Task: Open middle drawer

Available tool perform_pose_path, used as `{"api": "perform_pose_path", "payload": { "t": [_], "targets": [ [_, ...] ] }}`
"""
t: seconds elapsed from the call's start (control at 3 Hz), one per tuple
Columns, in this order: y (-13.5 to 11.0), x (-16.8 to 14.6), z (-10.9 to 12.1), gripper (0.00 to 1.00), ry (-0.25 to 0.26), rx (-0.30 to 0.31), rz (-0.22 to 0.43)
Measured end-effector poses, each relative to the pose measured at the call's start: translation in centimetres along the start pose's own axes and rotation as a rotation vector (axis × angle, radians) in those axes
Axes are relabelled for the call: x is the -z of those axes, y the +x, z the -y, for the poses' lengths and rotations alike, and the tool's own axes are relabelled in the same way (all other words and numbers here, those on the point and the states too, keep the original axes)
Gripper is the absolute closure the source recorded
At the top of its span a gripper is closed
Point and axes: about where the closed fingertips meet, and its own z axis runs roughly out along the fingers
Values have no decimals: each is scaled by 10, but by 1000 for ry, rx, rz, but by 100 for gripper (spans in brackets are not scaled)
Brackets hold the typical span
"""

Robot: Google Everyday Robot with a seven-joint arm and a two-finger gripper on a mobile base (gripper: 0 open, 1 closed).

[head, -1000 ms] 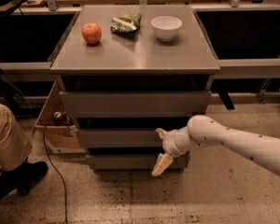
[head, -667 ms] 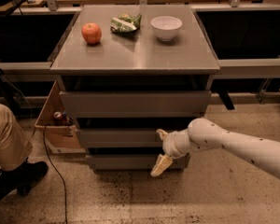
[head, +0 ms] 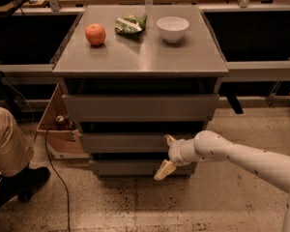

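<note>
At far left, a person's bent leg (head: 5, 139) and dark shoe (head: 24, 180) sit on the floor. Just beside them is an open cardboard box (head: 53, 129) holding a red can (head: 61, 122); its label is too small to read.

In the centre stands a grey desk (head: 135, 57) with three handleless drawers stacked beneath it. On top, from left to right, are an apple (head: 95, 34), a crumpled green bag (head: 130, 24) with no readable print, and a white bowl (head: 173, 28).

The middle drawer (head: 121, 142) lies between the tall top drawer (head: 140, 108) and the short bottom drawer (head: 125, 167). It looks closed or nearly so, its front standing no farther out than the fronts above and below.

A white arm (head: 241, 156) reaches in from the right. Its end effector (head: 167, 154) is at the right part of the drawer fronts, released. The upper finger (head: 170, 140) is against the middle drawer's front, and the lower one hangs before the bottom drawer. It grips nothing.

The step in hand seems to be finding purchase on the middle drawer. Next, the upper finger likely needs to hook the drawer's top edge, then pull straight out towards the camera.

No brand or writing is legible anywhere.
</note>
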Motion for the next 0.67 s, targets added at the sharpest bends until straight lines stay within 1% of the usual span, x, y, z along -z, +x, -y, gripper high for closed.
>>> {"api": "perform_pose_path", "payload": {
  "t": [0.33, 0.67],
  "targets": [
    [10, -16, 19, 0, 41, -19, 7],
    [16, -28, 46, 0, 85, -17, -1]
  ]
}}
